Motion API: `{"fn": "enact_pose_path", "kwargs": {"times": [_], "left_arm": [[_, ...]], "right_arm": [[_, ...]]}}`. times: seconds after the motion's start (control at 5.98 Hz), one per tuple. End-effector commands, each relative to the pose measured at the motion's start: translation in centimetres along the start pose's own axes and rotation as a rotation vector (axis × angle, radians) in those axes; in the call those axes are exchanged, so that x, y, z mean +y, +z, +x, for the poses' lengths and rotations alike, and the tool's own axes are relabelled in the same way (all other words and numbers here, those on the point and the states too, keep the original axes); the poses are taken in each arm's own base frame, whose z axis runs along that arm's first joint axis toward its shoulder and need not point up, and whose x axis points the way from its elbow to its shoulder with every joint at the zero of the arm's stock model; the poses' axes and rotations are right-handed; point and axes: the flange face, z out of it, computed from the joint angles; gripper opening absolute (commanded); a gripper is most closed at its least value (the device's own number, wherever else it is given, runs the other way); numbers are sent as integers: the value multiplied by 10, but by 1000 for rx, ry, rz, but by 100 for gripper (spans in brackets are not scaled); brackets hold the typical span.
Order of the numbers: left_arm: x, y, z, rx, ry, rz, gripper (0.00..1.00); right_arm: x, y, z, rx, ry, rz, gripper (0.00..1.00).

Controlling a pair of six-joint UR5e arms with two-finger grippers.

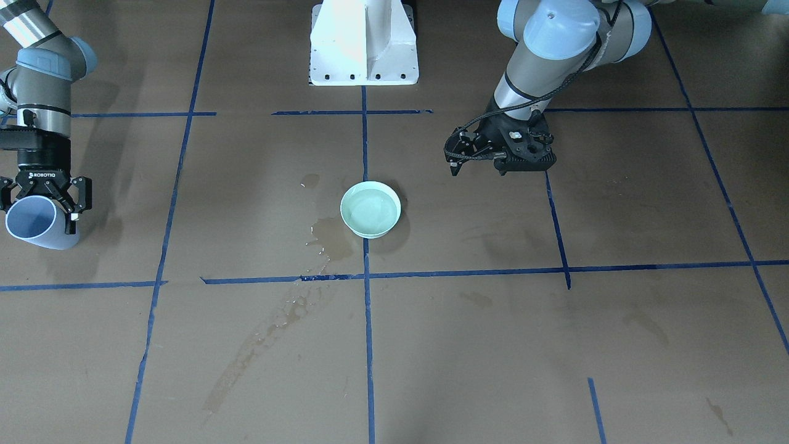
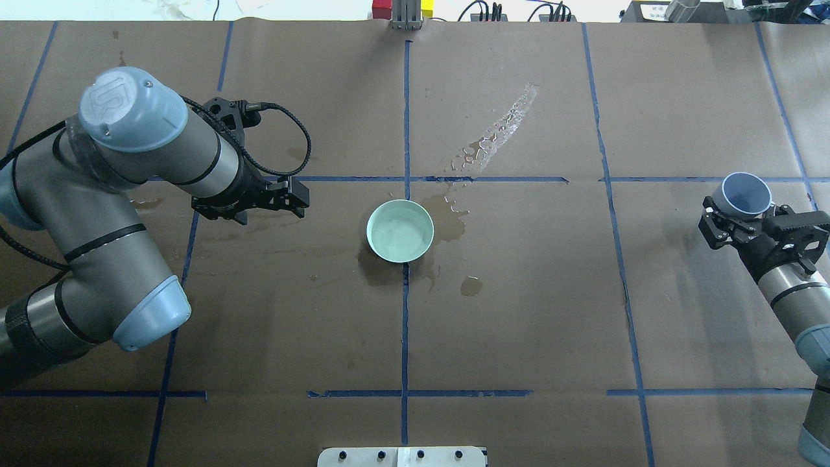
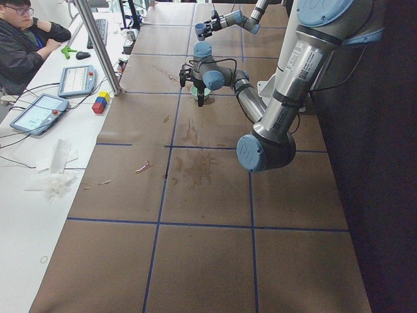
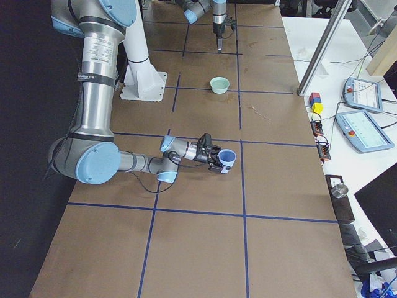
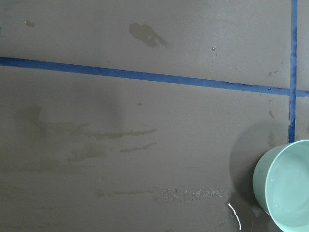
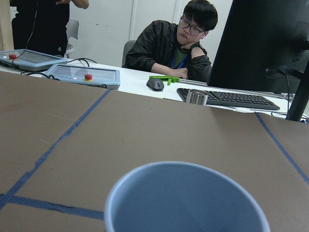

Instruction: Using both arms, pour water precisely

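Overhead exterior view puts a mint-green bowl (image 2: 428,224) near the middle of the brown table (image 2: 519,324), on a blue tape line (image 2: 404,337). The water (image 2: 397,235) lies in this bowl as a clear, glossy pool. A dark wet puddle (image 2: 450,217) touches the bowl's rim at about 2 o'clock, and a wet streak (image 2: 499,130) runs away from it toward 1 o'clock.

At 9 o'clock from the bowl, near it but apart, the left gripper (image 2: 272,214) hangs above the table with its jaws spread wide and nothing between them. Its wrist camera looks straight down on the paper and catches the bowl at the 4 o'clock corner.

Well apart at 3 o'clock, the right gripper (image 2: 744,209) clasps a pale blue cup (image 2: 747,193) held roughly upright, mouth facing up. The cup is held clear of the table.
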Motion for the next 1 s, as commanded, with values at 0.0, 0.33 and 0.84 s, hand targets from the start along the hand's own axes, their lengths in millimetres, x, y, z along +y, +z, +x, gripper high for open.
{"fn": "enact_pose_path", "kwargs": {"times": [0.0,0.33,0.84], "left_arm": [[1,-1,1,1,-11,0,100],[1,0,-1,0,-11,-1,100],[0,4,-2,-6,-10,-3,100]], "right_arm": [[-1,1,1,1,10,2,19],[-1,1,0,-2,16,2,42],[-4,-2,-2,-27,43,15,84]]}}
